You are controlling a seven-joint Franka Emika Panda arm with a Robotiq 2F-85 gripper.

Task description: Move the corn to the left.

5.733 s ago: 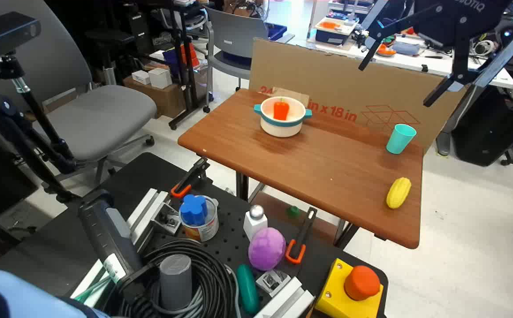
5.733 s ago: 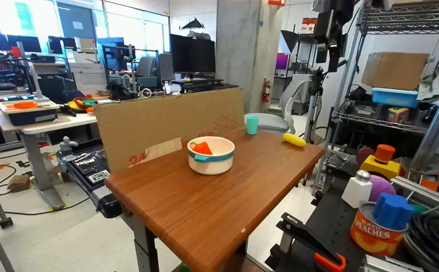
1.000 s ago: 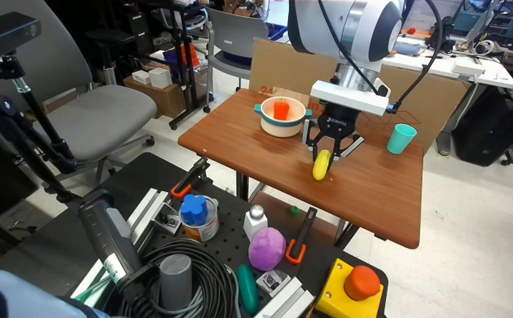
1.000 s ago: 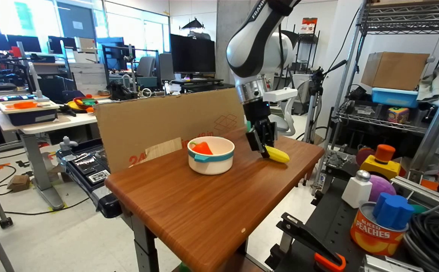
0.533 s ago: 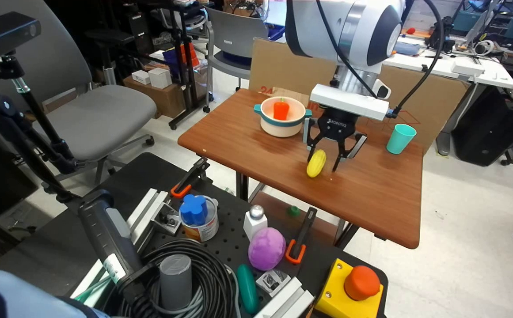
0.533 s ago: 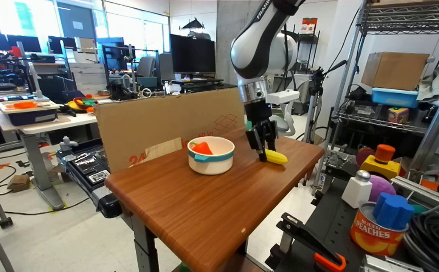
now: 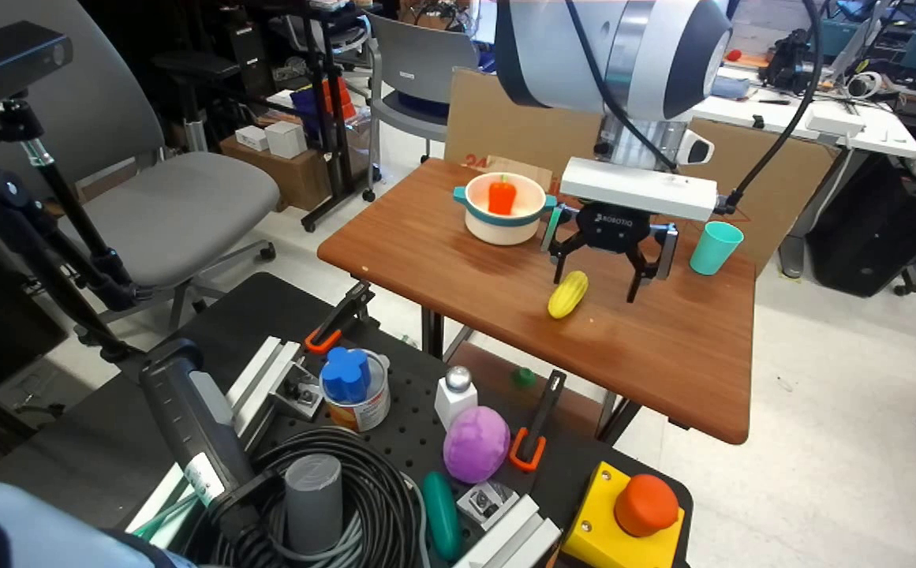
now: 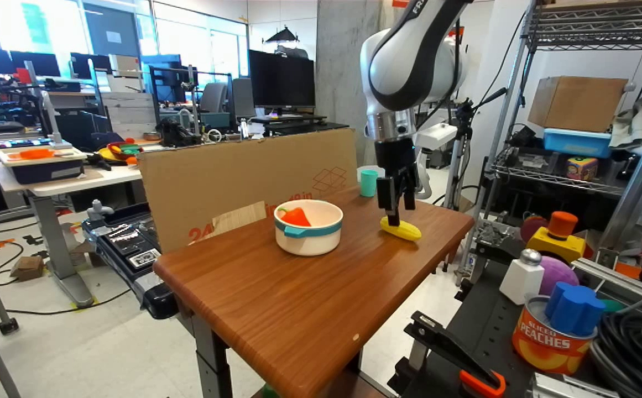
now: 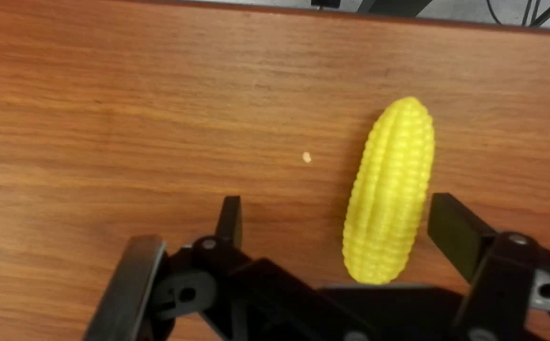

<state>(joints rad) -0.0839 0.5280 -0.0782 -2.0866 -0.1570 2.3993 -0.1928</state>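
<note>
I've released and lifted: my end effector (image 7: pixel 595 289) hangs with its jaws apart, the corn (image 7: pixel 568 295) loose on the surface (image 7: pixel 663 371) near the pot (image 7: pixel 502 231), so (I'd judge) the move looks done.

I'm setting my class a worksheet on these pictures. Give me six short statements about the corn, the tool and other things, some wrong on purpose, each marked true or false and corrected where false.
1. The corn lies on the wooden table, and the tool hangs above the table. True.
2. The tool is clamped shut on the corn. False: the tool is open.
3. The turquoise cup and the pot stand on the same table. True.
4. The cup lies tipped on its side. False: it stands upright.
5. What shows inside the pot is blue. False: it is an orange-red pepper.
6. The can is labelled as sliced peaches. True.
</note>
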